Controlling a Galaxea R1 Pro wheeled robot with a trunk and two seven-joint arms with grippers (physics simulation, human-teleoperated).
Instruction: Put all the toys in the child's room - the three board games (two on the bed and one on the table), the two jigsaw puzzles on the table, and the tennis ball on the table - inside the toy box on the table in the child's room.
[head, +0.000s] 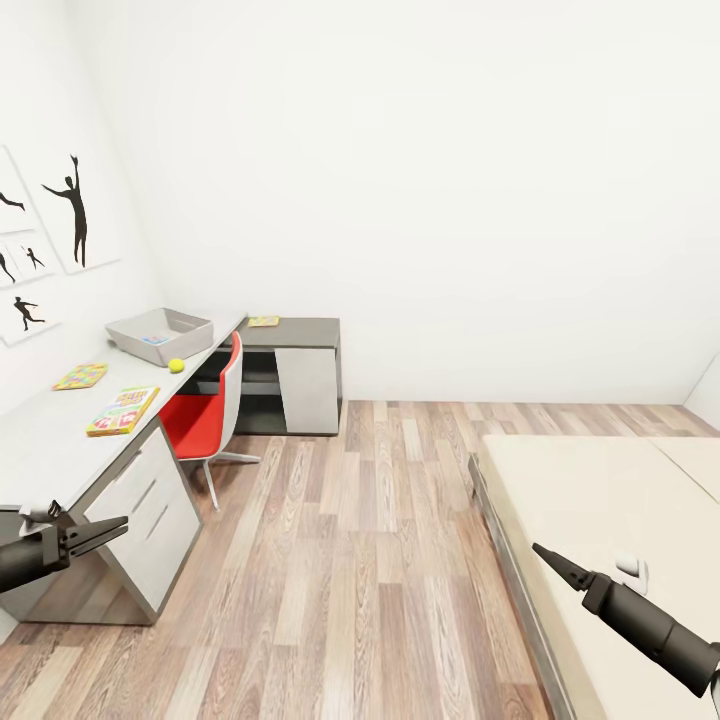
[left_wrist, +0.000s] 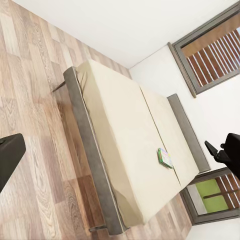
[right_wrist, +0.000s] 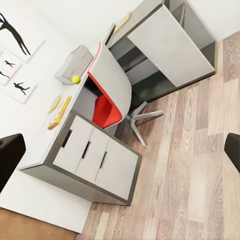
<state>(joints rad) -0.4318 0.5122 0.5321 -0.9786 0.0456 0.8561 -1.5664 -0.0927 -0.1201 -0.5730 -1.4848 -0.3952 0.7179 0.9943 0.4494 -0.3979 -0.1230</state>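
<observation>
Head view: table (head: 40, 430) left, bed (head: 600, 500) right, wooden floor (head: 380, 560) between.

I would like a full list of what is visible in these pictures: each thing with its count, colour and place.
Table: 1, light grey top, pale drawers, by the left wall.
Toy box: 1, grey, far end of the table.
Tennis ball: 1, yellow-green, on the table near the toy box.
Board game: 1, yellow-green-red, on the table.
Jigsaw puzzle: 1, multicoloured, on the table by the wall.
Flat item: 1, yellowish, on the side cabinet; too small to identify.
Chair: 1, red and white, at the table.
Bed: 1, beige.
Green-edged board game: 1, on the bed.
Wall pictures: several, black silhouettes.
Left gripper: 1, black, open.
Right gripper: 1, black, open.
</observation>
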